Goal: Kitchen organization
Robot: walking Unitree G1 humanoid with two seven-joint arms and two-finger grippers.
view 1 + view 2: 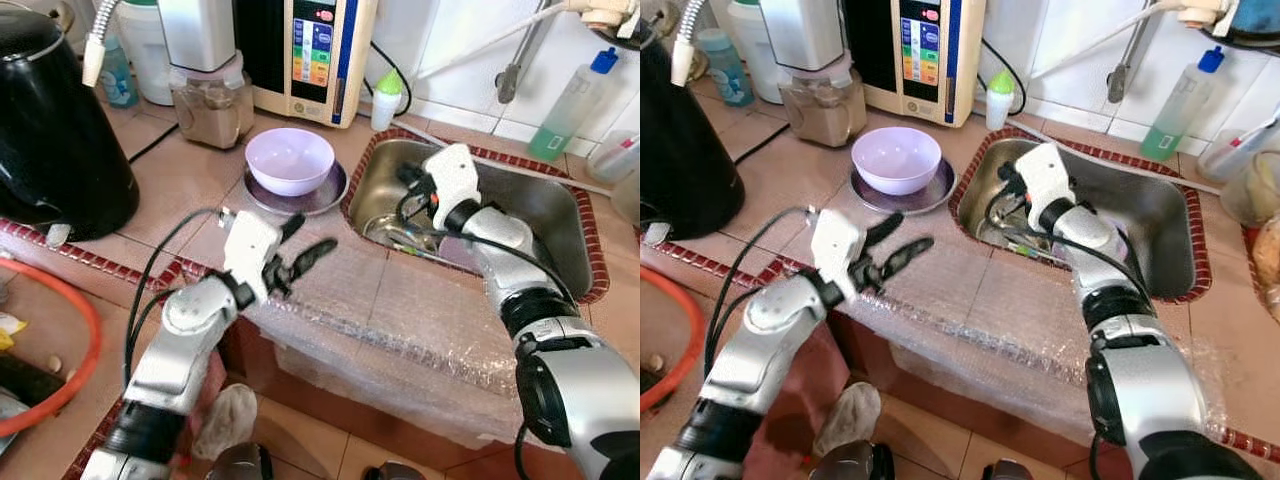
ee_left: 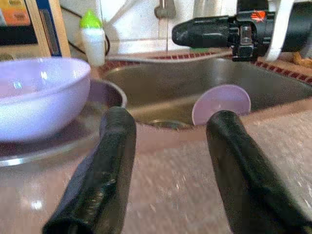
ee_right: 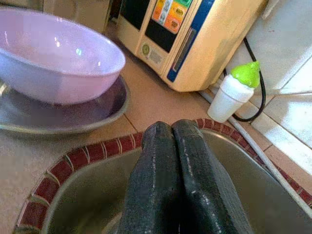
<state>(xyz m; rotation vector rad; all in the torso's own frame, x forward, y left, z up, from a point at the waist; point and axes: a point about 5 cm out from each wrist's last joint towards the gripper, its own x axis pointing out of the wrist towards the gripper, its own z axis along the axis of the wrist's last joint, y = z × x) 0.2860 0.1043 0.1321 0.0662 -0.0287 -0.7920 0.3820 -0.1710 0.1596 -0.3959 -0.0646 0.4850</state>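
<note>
Hovering over the tiled counter (image 1: 170,185) near its front edge, the left gripper (image 1: 300,245) is spread; the right gripper (image 3: 170,161), fingers pressed together, is held above the sink (image 1: 545,205). Behind, a lilac bowl (image 1: 289,158) sits on a plate (image 1: 325,195) just beside the sink's left rim.

No text, brand or number was legible in any view. The cream appliance (image 1: 312,55) at the back of the counter (image 1: 190,185) carried a front panel of coloured buttons (image 1: 920,45), orange, blue, green and yellow, with markings too small and blurred to read. A small round emblem (image 3: 145,49) low on its face was likewise unreadable.
</note>
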